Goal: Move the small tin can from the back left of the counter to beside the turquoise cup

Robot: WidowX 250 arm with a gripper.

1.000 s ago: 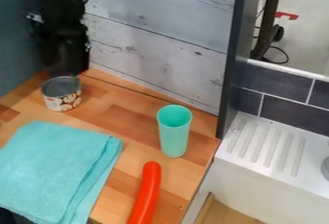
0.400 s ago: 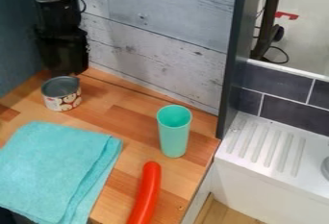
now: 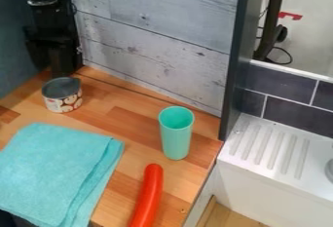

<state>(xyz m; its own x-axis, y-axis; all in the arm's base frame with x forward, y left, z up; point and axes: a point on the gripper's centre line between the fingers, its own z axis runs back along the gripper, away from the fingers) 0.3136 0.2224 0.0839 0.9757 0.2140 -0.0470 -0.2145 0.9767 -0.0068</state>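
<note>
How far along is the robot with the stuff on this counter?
The towel looks folded and the cup stands upright. The gripper hangs close behind the can; whether it holds anything, I can't tell. What's left is unclear: the can and the red tube both sit on the counter.

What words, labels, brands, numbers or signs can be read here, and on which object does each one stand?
None can be read.
Can: its side carries a printed pattern, but any lettering is too small or blurred to read.
Green cup: no text seen.
Folded turquoise cloth: no text seen.
Curved orange-red object: no text seen.
Grey wooden boards: no sign or number seen.
</note>
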